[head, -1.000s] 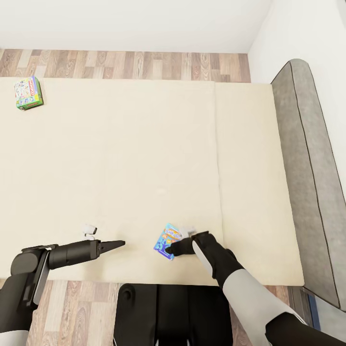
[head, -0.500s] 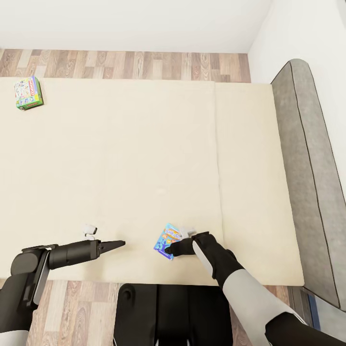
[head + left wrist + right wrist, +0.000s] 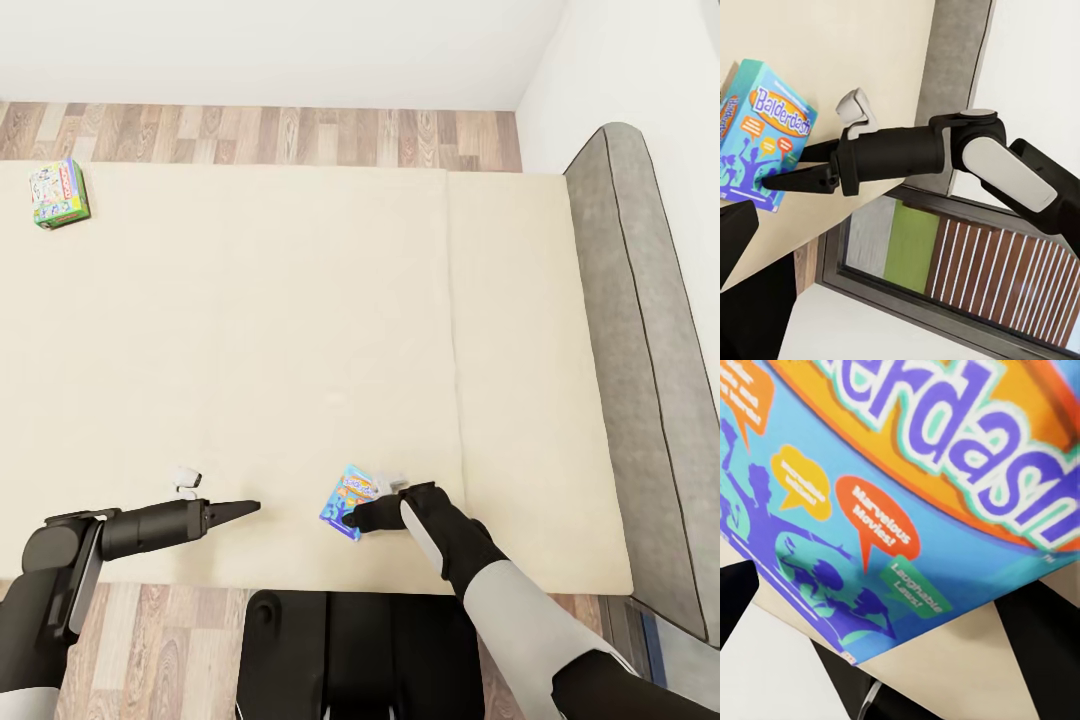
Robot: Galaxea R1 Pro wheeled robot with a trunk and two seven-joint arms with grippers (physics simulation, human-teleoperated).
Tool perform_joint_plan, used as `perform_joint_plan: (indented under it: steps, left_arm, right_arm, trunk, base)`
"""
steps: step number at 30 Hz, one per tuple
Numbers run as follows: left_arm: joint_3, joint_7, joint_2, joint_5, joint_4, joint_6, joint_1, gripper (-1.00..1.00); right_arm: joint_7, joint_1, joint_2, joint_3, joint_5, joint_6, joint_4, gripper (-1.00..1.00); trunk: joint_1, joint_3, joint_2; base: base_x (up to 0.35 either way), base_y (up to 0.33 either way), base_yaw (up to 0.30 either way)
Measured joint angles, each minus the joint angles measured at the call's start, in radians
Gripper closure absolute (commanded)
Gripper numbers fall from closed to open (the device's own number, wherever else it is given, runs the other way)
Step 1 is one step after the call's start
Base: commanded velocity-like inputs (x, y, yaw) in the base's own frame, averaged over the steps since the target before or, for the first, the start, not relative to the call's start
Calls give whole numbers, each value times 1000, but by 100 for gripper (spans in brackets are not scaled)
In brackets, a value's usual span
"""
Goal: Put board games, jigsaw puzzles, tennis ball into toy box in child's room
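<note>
Blue board game [image 3: 348, 502]: a small flat box lettered "Balderdash", lying on the beige mattress at the lower middle of the head view, close to the near edge of the bed [image 3: 300, 330]; it is the toy nearest to the robot, so it is likely the first one to be taken.
Right gripper [image 3: 352, 518]: at the near corner of the blue box, low over the mattress; in the left wrist view its two fingers [image 3: 795, 180] seem spread, one across the box face and one by its edge; in the right wrist view the box fills the space between the dark fingers; I cannot tell if they already press on it or only stand around it.
Left gripper [image 3: 240, 509]: at the lower left of the head view, pointing toward the blue box but well apart from it; the fingers stand open and hold nothing; it seems to wait while the other arm works.
Monopoly box [image 3: 59, 193]: green-edged, at the upper left of the head view, far across the mattress; I judge it needs a later reach.
Step in hand: grasping the blue box, in my judgement; the carrying to the toy box is not yet done.
</note>
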Motion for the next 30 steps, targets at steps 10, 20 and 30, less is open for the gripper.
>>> perform_joint_plan:
  steps: [10, 20, 30]
  left_arm:
    - [0, -1, 1, 1, 0, 0, 0, -100]
    - [0, -2, 0, 1, 0, 0, 0, -100]
    - [0, -2, 0, 1, 0, 0, 0, -100]
  right_arm:
    - [-11, 0, 0, 0, 8, 6, -5, -100]
    - [-101, 0, 0, 6, -44, 17, -5, -100]
    - [-108, 0, 0, 5, -26, 44, -22, -100]
  trunk:
    - [0, 0, 0]
    - [0, 0, 0]
    - [0, 0, 0]
  base:
    - [0, 0, 0]
    - [0, 0, 0]
    - [0, 0, 0]
